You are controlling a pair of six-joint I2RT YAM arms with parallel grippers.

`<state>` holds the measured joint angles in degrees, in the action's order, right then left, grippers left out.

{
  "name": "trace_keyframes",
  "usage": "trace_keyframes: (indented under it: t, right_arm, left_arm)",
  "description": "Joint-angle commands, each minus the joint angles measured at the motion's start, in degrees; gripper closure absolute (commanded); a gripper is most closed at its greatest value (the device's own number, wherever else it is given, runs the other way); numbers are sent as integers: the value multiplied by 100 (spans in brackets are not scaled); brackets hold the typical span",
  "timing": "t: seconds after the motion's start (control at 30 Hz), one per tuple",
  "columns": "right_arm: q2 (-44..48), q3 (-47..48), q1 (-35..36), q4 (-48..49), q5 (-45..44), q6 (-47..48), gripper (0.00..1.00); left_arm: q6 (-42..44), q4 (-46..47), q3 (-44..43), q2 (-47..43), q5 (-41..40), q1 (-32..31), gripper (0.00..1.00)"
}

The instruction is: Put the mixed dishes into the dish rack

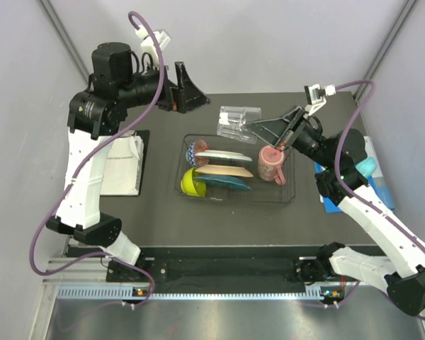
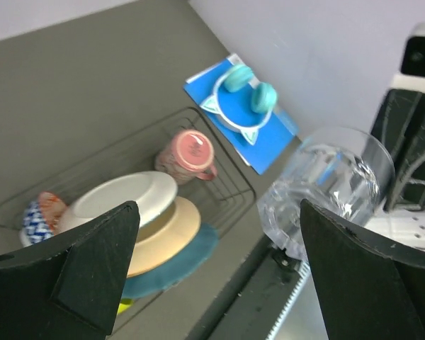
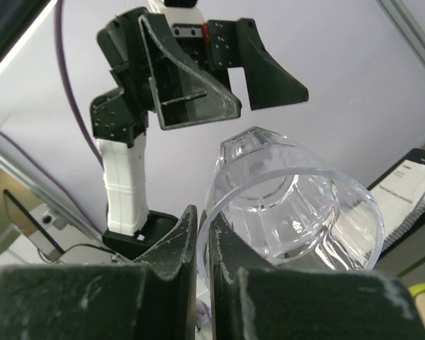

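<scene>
Left arm: raised high over the far left of the dark table (image 1: 163,219), wrist turned toward the middle.
Left gripper (image 1: 178,92): black fingers spread wide, holding nothing.
Right arm: reaches from the near right corner across to the far side of the rack.
Right gripper (image 3: 202,219): fingers nearly together, pinching the rim wall of the clear faceted glass (image 1: 237,119).
Clear faceted glass: tipped on its side, mouth toward the right wrist, just beyond the far edge of the rack.
Low dark wire dish rack (image 1: 235,200): centre of the table.
Rack contents: white round plate (image 1: 219,155), peach plate (image 1: 225,171), teal plate (image 1: 230,183), lime-green bowl (image 1: 191,183), blue-patterned small bowl (image 1: 197,149), pink mug (image 1: 272,164) at the right end.
Off the rack: turquoise headphones (image 2: 241,99) at right; clipboard with white paper (image 1: 120,166) at left.
</scene>
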<state>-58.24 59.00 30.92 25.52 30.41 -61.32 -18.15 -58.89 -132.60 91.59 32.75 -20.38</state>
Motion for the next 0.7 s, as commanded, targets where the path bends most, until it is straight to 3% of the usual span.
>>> trace_keyframes:
  t: [0.0,0.33,0.47,0.53,0.67]
  right_arm:
    - [67,-99,-200,1385,202,-723,100]
    - [-592,-196,-235,2501,307,-1426,100]
    - [-680,-301,-227,2703,386,-1532,100]
    - [-698,-389,-244,2896,404,-1637,100]
    - [-812,-512,-244,3178,448,-1813,100]
  left_arm:
    - [-460,554,549,-273,951,25,1]
    - [-1321,1502,1016,-151,2884,183,1]
    - [-2401,3090,1638,-518,3430,517,1]
    - [-3367,4496,2385,-694,3588,614,1]
    - [-3687,4896,2783,-774,3686,649,1]
